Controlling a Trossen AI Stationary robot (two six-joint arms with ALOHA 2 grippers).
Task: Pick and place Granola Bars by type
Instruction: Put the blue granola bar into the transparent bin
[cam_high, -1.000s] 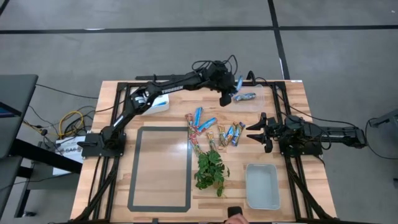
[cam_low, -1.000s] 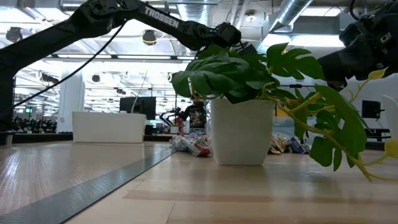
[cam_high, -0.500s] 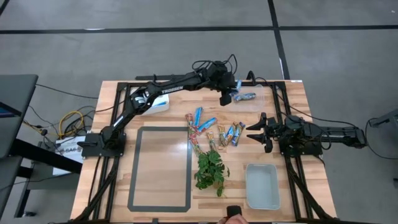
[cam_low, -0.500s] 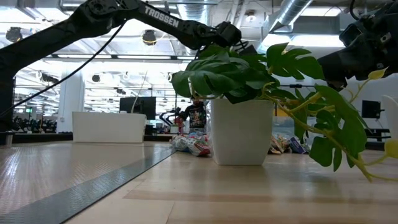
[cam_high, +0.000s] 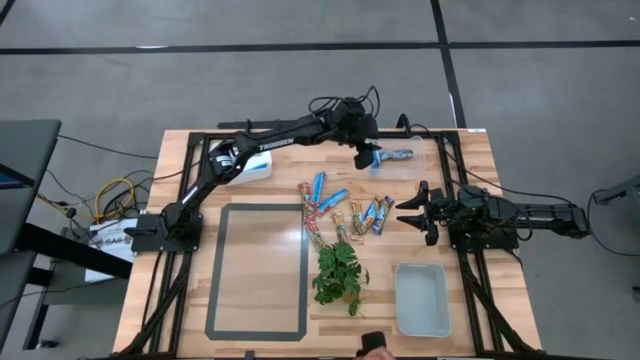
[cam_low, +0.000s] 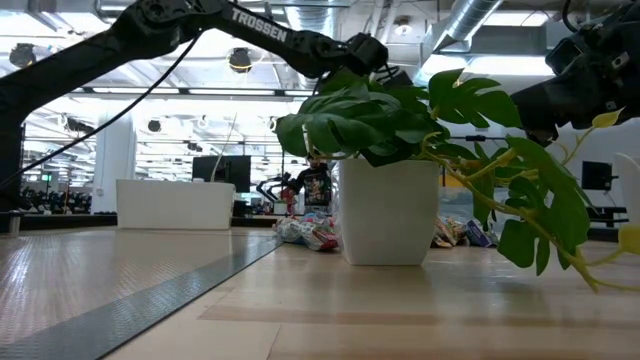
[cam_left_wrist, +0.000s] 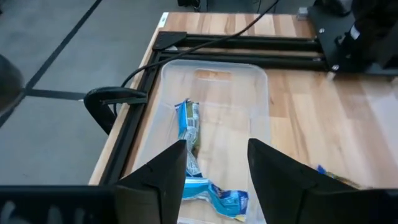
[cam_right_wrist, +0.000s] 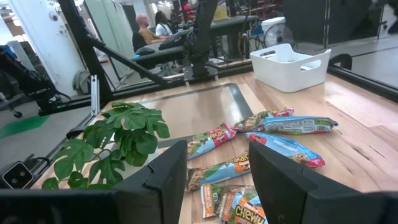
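Note:
Several granola bars (cam_high: 345, 208) lie in a loose pile at mid-table, blue-and-white, blue-and-tan and red-wrapped (cam_right_wrist: 211, 140). Two blue-and-white bars (cam_left_wrist: 189, 127) lie on the floor of a clear bin (cam_high: 410, 160) at the far right. My left gripper (cam_high: 366, 154) hangs open just above that bin's near end (cam_left_wrist: 217, 180), touching nothing. My right gripper (cam_high: 408, 213) waits open at the right, level with the pile (cam_right_wrist: 217, 174).
A potted leafy plant (cam_high: 338, 272) stands near the front, below the pile. A white tray (cam_high: 421, 300) sits at the near right and a white bin (cam_high: 256, 166) at the far left. A taped grey rectangle (cam_high: 258, 270) marks the near-left table.
My left gripper has opened over the clear bin and let go of a blue-and-white bar. The bar has dropped from the fingers and now lies in the bin beside the other one. The arm has kept its place.

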